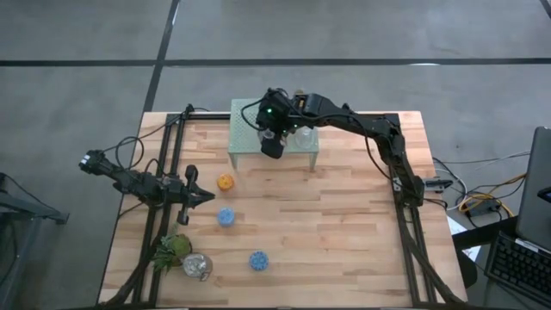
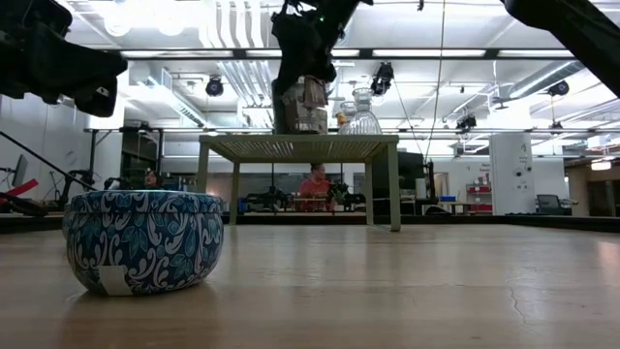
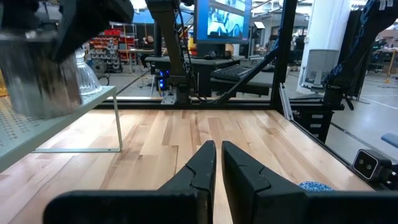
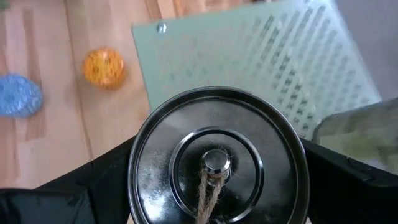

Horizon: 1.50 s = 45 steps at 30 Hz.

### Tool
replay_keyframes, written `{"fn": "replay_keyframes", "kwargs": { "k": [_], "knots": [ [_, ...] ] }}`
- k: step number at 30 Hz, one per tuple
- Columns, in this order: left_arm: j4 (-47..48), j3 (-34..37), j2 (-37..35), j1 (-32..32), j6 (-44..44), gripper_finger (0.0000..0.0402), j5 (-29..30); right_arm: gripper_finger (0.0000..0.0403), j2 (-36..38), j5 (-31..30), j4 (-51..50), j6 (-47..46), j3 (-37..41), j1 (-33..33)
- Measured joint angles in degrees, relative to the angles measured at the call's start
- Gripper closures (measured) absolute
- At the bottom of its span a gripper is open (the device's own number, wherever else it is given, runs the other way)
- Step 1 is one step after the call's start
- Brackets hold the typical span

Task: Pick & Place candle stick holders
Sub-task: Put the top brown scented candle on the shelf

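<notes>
The right gripper clasps a silvery metal holder, its fingers spread wide around the round body. Seen from above the lid is a polished disc with a raised ring, a small centre knob and a twine loop hanging from it. In the high view the right gripper hangs over the pale-green mesh stand at the table's twelve o'clock side, above its nine o'clock half. The low view shows the holder at the stand's top; whether it touches I cannot tell. A clear glass holder stands just beside it on the stand, toward three o'clock.

On the table, an orange holder sits near the stand's seven o'clock corner, a blue holder below it, another blue one toward six o'clock, and a clear glass one beside the green plant near the eight o'clock corner. The table's whole three o'clock half is bare wood.

The left gripper, fingers pressed together on nothing, waits at nine o'clock, near the orange and blue holders.
</notes>
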<state>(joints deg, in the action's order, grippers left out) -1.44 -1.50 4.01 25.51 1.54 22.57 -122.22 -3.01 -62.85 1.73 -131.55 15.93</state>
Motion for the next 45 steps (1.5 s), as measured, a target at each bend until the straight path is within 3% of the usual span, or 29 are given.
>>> {"fn": "replay_keyframes", "kwargs": {
  "k": [6, 14, 19, 24, 45],
  "knots": [
    [0.01, 0.01, 0.00, 0.01, 0.00, 0.0371, -0.01, 0.0061, 3.56, -1.54, 0.70, -0.04, 1.86, -0.05],
    [0.01, 0.00, -0.02, 0.00, -0.02, 0.0371, -0.01, 0.0061, 9.65, -1.77, 4.27, -1.38, 13.67, -0.40],
    [0.00, 0.00, -0.01, -0.01, 0.00, 0.0371, -0.01, 0.0061, 14.26, -1.98, 13.70, -1.51, 22.33, -0.26],
    [0.01, 0.02, 0.00, -0.02, -0.01, 0.0371, 0.00, 0.0056, 17.71, -1.69, 19.49, -1.04, 26.27, -0.14],
    [0.02, 0.01, -0.01, 0.00, 0.00, 0.0371, -0.01, 0.0047, 15.21, -2.54, 22.60, -1.35, 27.00, 4.02]
  ]
}}
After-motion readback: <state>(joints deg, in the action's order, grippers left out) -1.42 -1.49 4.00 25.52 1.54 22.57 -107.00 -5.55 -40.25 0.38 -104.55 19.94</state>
